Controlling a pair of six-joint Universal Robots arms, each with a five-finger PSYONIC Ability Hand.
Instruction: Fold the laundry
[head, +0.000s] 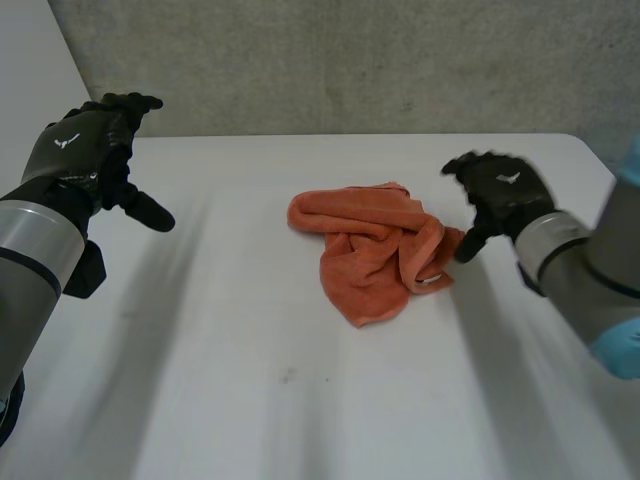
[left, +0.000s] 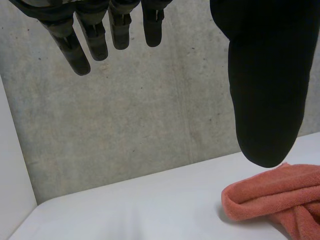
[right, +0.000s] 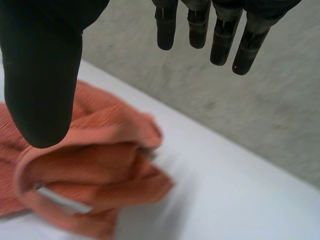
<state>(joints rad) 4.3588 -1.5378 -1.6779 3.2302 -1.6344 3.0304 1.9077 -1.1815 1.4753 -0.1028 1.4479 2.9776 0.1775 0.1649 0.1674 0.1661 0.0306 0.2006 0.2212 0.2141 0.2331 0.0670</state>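
A crumpled orange towel lies midway across the desk (nearer its far edge). The right robot hand hovers just beside it, fingers spread and empty. The left robot hand, likewise spread, is well apart.

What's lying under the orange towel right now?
The orange towel sits crumpled on the white table, which shows all round it. Its bunched folds cover whatever is beneath, so nothing else can be confirmed there.
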